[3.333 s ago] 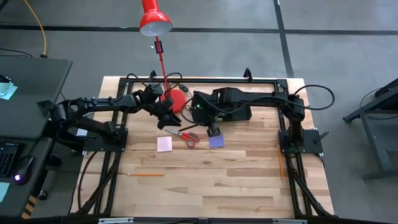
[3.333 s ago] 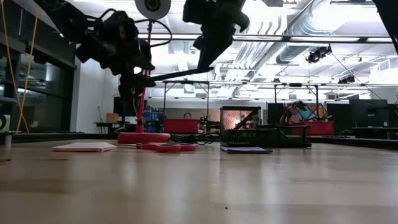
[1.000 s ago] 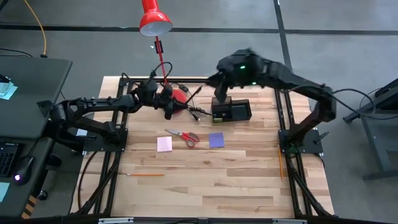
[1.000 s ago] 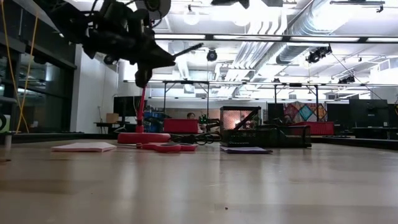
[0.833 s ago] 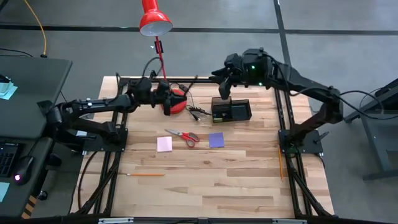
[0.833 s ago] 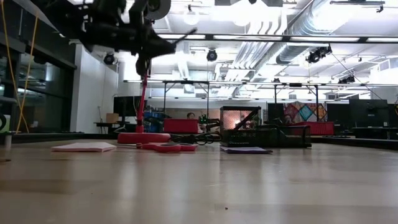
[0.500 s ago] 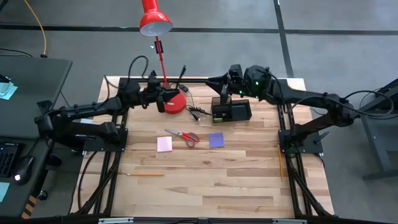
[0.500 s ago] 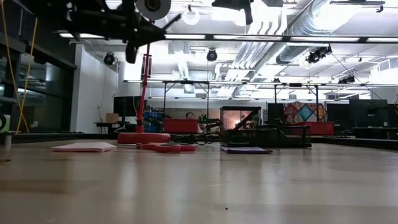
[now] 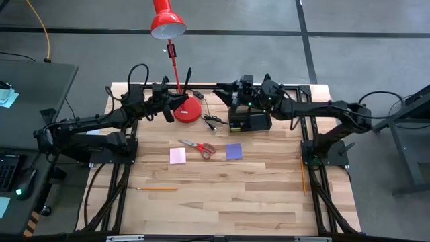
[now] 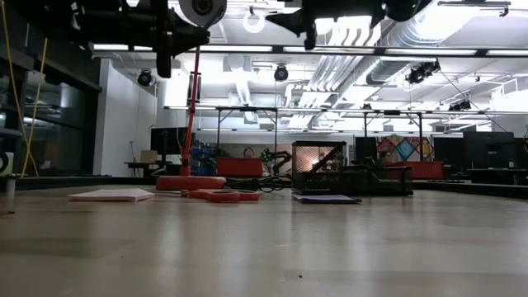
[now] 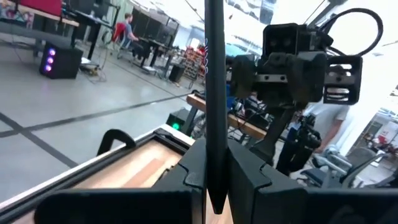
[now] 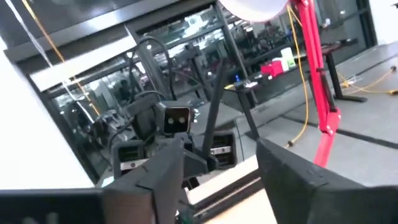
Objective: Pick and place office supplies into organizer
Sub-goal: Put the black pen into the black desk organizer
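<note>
By the organizer: both arms hang raised over the far end of the table (image 9: 222,195), grippers facing each other across a gap on the lamp side of the organizer (image 9: 250,120).
Left gripper (image 11: 214,177): clenched on a black pen (image 11: 214,93), which stands straight up between its fingers; the upright hold looks meant for offering the pen tip-free to the other arm.
Left gripper, place: beside the red lamp base (image 9: 189,109), on the side away from the organizer.
Right gripper (image 12: 217,171): released, fingers spread with nothing between them, aimed at the left arm and its pen; judged ready to receive.
Right gripper, place: just over the organizer's lamp-side edge.
Organizer: black tray near the far table edge, next to the lamp base and a loose black cable (image 9: 213,121).
Red-handled scissors (image 9: 199,145): flat on the table, nearer than the organizer.
Pink sticky-note pad (image 9: 177,155): just beside the scissors, on the side away from the organizer.
Purple sticky-note pad (image 9: 233,150): in front of the organizer.
Orange pencil (image 9: 158,189): well away from the organizer.
Second pencil (image 9: 303,176): by the right arm's base.
</note>
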{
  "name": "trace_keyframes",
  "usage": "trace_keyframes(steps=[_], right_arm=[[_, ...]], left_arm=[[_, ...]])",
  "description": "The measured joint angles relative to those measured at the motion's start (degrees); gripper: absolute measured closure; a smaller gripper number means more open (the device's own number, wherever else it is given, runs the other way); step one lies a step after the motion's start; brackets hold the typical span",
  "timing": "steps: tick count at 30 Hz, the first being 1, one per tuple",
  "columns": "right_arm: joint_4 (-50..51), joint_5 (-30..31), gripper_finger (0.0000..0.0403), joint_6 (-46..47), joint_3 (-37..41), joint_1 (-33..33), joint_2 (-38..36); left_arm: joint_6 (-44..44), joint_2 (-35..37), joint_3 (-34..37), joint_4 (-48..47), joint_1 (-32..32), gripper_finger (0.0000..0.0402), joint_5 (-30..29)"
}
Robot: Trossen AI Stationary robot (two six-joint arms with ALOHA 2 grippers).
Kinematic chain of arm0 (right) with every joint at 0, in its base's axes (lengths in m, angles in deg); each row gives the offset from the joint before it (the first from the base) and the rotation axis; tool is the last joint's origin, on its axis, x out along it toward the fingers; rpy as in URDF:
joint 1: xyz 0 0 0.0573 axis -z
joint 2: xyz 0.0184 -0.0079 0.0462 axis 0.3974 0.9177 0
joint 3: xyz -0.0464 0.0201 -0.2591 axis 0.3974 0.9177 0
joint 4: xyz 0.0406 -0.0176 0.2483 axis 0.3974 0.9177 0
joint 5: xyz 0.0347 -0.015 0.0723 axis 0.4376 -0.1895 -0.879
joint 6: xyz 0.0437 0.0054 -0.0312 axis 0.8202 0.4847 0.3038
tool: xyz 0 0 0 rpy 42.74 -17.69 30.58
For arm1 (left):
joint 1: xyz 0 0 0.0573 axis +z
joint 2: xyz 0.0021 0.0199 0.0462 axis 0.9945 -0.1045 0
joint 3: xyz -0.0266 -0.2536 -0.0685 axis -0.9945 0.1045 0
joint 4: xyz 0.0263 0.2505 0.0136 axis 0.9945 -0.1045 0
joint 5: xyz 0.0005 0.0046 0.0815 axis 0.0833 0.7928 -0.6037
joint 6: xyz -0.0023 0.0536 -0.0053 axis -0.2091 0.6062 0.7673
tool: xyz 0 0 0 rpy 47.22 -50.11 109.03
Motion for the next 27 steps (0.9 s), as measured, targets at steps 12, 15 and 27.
trace_keyframes(steps=[12, 15, 27], right_arm=[[-4.8, -4.5, 0.0174, 2.7, -8.4, 3.8, 10.4], [-4.3, -6.5, 0.0175, 3.0, -12.1, 4.6, 13.9], [-0.1, -14.1, 0.0174, 4.9, -25.3, 5.8, 21.9]], left_arm=[[1.2, 0.0, 0.0, -0.3, 0.0, 0.0382, 1.4], [1.1, 0.0, 0.0, -0.9, 0.0, 0.0382, 1.7], [1.8, -0.1, 0.0, -1.8, 0.0, 0.0382, 1.9]])
